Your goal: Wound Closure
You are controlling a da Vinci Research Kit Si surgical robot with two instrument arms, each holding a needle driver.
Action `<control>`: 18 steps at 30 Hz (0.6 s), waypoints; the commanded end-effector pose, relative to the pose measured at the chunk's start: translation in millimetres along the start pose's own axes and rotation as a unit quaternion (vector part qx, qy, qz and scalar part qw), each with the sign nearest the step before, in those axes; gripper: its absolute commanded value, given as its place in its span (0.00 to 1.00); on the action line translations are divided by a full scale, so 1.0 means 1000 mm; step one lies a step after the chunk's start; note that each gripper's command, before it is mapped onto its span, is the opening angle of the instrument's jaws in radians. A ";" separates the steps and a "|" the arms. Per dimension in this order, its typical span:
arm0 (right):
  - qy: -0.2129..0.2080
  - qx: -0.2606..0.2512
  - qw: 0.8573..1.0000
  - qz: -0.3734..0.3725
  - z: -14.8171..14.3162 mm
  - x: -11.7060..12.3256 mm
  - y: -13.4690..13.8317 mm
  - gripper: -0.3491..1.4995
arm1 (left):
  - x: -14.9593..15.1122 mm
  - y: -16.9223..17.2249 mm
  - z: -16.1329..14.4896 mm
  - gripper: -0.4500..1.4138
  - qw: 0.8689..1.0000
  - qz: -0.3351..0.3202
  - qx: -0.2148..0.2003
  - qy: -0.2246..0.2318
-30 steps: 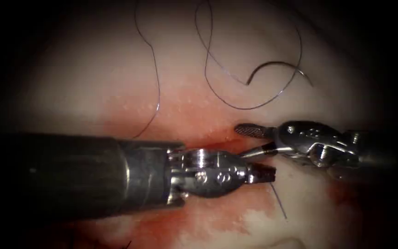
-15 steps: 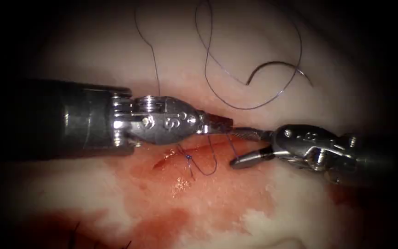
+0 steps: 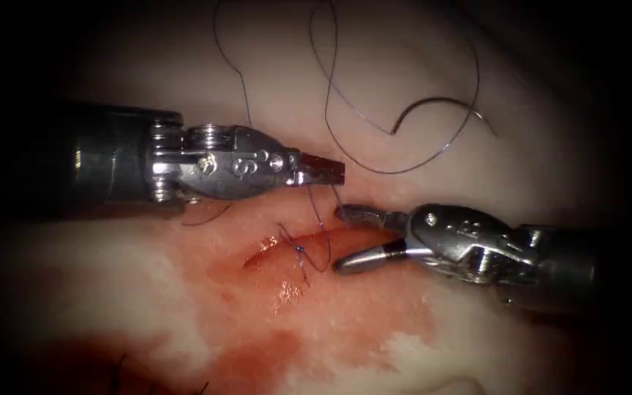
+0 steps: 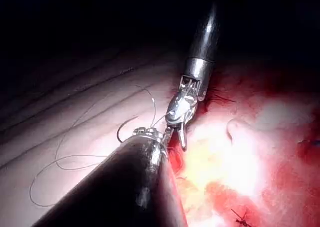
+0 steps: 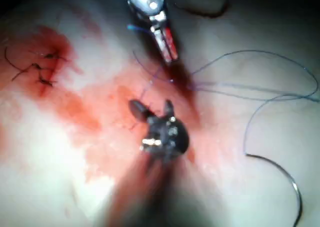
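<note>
Taking the cut [image 3: 294,245] as the landmark: a second ago the left tool [image 3: 323,170] lay low across it and hid it; it has since lifted and swung to the far side, so the cut and the small knot [image 3: 298,249] on it are in plain sight. The left tool's jaws look closed on the thread [image 3: 318,212], which drops from their tip to the knot in a loose loop rather than a taut line. That reads as a throw being worked, with slack yet to be taken up. The right tool [image 3: 347,238] has slid in from the right of the cut and now sits at its right end with jaws spread wide, one jaw above the end of the cut and one below, holding nothing that can be seen; the thread passes just beside its upper jaw. The needle [image 3: 433,104] lies loose on the tissue [image 3: 148,285] well beyond the cut on its far side, not in the tissue and held by neither tool, with long thread looping around it. Room is tight at the right end of the cut, where both tips nearly meet. There is open tissue on the near side, wet with red fluid [image 3: 257,358], and more open ground to the cut's left.
</note>
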 end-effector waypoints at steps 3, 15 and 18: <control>0.001 0.013 1.000 0.002 0.0021 -0.0002 -0.0005 0.91 | 0.0000 -0.0006 0.0002 0.00 1.000 -0.002 0.006 -0.001; 0.000 0.011 1.000 0.006 0.0048 -0.0005 -0.0004 0.91 | 0.0003 -0.0006 -0.0004 0.00 1.000 -0.008 0.012 -0.003; 0.000 0.008 1.000 0.007 0.0055 -0.0003 0.0000 0.91 | 0.0004 -0.0006 -0.0004 0.00 1.000 -0.008 0.013 -0.004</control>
